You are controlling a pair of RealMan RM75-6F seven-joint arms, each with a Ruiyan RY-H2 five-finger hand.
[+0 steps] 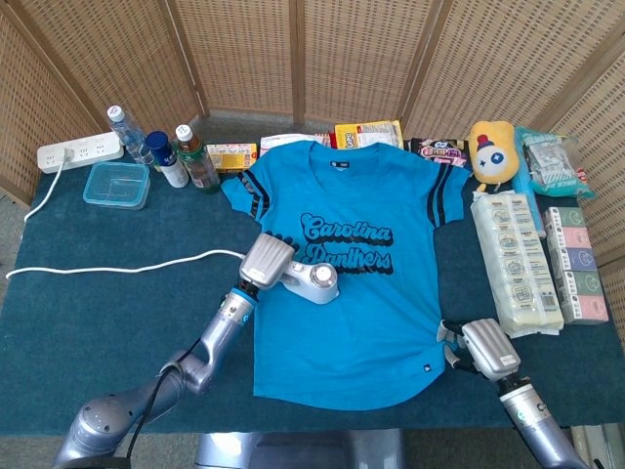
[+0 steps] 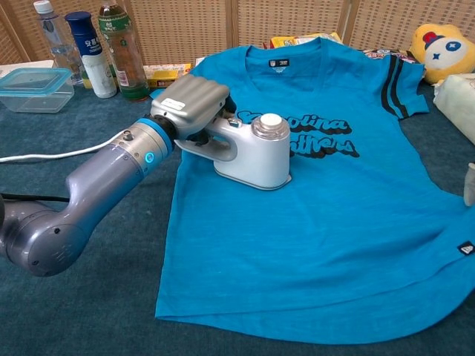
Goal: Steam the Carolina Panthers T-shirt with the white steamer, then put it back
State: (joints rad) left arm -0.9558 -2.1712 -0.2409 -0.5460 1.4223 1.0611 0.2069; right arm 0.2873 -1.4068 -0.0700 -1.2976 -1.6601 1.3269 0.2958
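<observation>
The blue Carolina Panthers T-shirt (image 1: 347, 293) (image 2: 319, 215) lies flat on the dark green table (image 1: 98, 322). My left hand (image 1: 266, 261) (image 2: 191, 104) grips the handle of the white steamer (image 1: 314, 281) (image 2: 256, 152), whose base sits on the shirt at the left end of the chest lettering. Its white cord (image 1: 117, 269) trails left to a power strip (image 1: 80, 151). My right hand (image 1: 485, 349) rests at the shirt's lower right hem, fingers against the cloth. Whether they pinch the hem is hidden. Only a sliver of that hand (image 2: 469, 185) shows in the chest view.
Bottles (image 1: 186, 156) (image 2: 122, 52) and a clear lidded container (image 1: 117, 184) stand at the back left. Snack packs (image 1: 367, 134) line the far edge. A yellow plush toy (image 1: 491, 151) and stacked boxes (image 1: 516, 264) fill the right side.
</observation>
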